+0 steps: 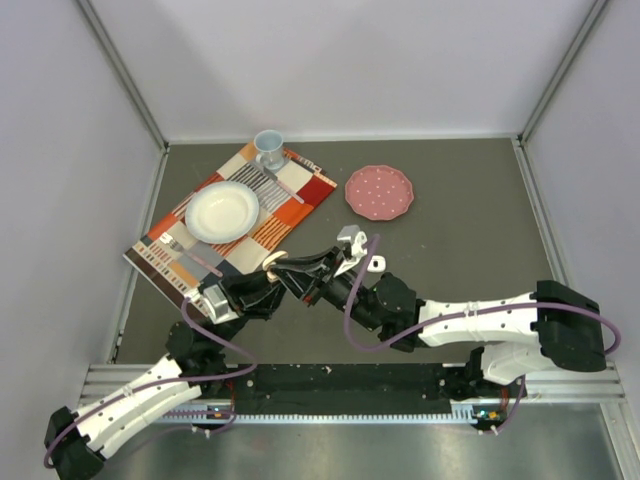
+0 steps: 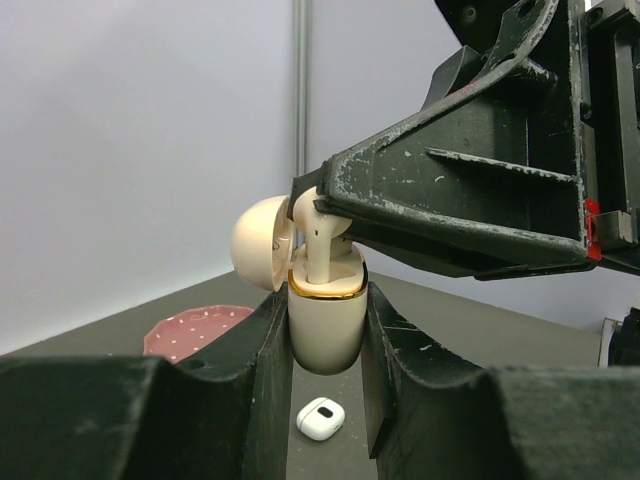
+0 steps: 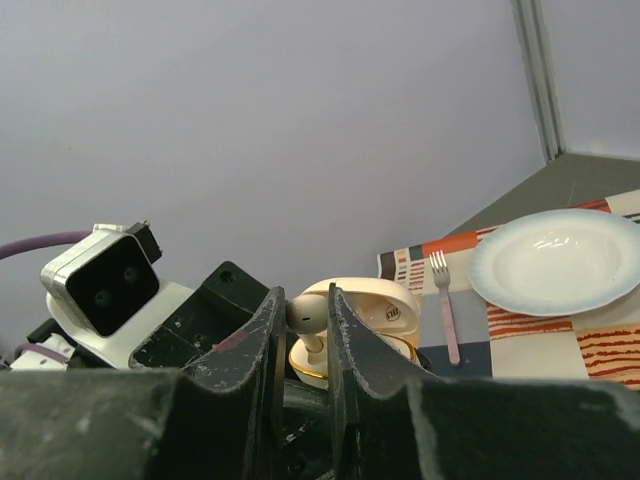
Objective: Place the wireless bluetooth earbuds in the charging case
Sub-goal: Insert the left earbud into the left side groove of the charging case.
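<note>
Grips a cream case (image 2: 325, 345) in the left pincer (image 2: 325, 300), upright, lid swung open, up off the tabletop (image 1: 470, 260). Pinches one pale earbud (image 2: 320, 240) in the right pincer (image 3: 305, 300), head between the fingers, stem down inside the cream case's gold-rimmed mouth. Below, on the tabletop, a white case (image 2: 320, 418); farther off, a pink plate (image 2: 195, 330), a white plate (image 3: 555, 260) and fork (image 3: 445, 300) on a striped mat (image 3: 600, 345).

You'll find the charging case (image 2: 325, 330) is glossy cream plastic with a shiny gold-coloured band. The earbud (image 2: 318, 250) looks smooth and pale. The left gripper (image 2: 325, 340) is matt black, scuffed pale at its edges. The table (image 1: 470, 260) is matt grey.
</note>
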Robot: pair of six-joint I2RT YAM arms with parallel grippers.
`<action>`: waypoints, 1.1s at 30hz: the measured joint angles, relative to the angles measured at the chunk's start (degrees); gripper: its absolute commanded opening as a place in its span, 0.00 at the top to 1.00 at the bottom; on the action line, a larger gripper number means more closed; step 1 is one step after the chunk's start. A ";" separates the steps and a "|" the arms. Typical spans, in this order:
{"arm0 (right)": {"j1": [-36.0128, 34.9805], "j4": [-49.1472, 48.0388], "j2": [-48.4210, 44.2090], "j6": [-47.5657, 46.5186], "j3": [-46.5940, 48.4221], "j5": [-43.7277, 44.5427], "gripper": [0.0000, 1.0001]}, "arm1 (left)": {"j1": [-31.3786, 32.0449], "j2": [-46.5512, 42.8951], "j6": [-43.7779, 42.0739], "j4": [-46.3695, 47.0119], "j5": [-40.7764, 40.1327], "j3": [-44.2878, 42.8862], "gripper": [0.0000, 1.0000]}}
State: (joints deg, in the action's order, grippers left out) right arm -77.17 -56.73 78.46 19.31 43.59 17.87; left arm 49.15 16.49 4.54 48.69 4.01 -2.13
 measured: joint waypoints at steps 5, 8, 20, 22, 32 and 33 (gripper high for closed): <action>-0.09 2.75 0.00 -1.29 1.36 0.37 0.94 | -0.04 -0.02 -0.02 -0.02 -0.66 0.00 1.00; -0.09 3.30 0.00 -1.84 1.53 0.55 0.91 | -0.04 0.00 0.00 -0.11 -0.83 0.02 1.00; -0.37 5.57 -0.94 -2.95 1.64 1.25 0.64 | -0.24 -0.02 0.02 -0.92 -1.38 0.04 1.00; -0.44 6.84 -1.60 -2.71 1.86 1.05 0.57 | -0.28 -0.26 0.02 -1.22 -1.49 0.04 1.00; -0.20 9.40 -3.61 -3.28 1.88 2.47 0.49 | -0.26 -0.98 0.07 0.85 -0.57 0.04 1.00; -0.20 9.66 -3.74 -3.32 1.90 2.43 0.48 | -0.26 -0.98 0.07 0.83 -0.52 0.04 1.00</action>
State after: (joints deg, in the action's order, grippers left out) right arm -77.36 -47.07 74.72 15.99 45.50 20.29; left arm 48.88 15.51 4.60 49.52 3.49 -2.09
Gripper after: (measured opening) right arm 0.489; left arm 0.329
